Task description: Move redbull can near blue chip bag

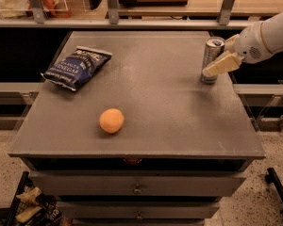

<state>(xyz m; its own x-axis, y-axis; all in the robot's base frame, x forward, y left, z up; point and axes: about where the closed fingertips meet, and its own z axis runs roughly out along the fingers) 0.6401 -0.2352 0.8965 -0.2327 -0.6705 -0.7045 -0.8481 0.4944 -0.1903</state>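
Note:
The redbull can (210, 55) stands upright near the table's right edge, towards the back. My gripper (218, 56) comes in from the right at the can and is open. One cream finger (220, 64) lies across the can's front right side, and the other finger shows behind the can's top. I cannot tell whether the fingers touch the can. The blue chip bag (77, 67) lies flat at the far left of the table, well away from the can.
An orange ball (111, 120) sits on the grey table (160, 117) left of the middle, towards the front. Drawers are below the front edge. A shelf rail with metal posts (112, 4) runs behind the table.

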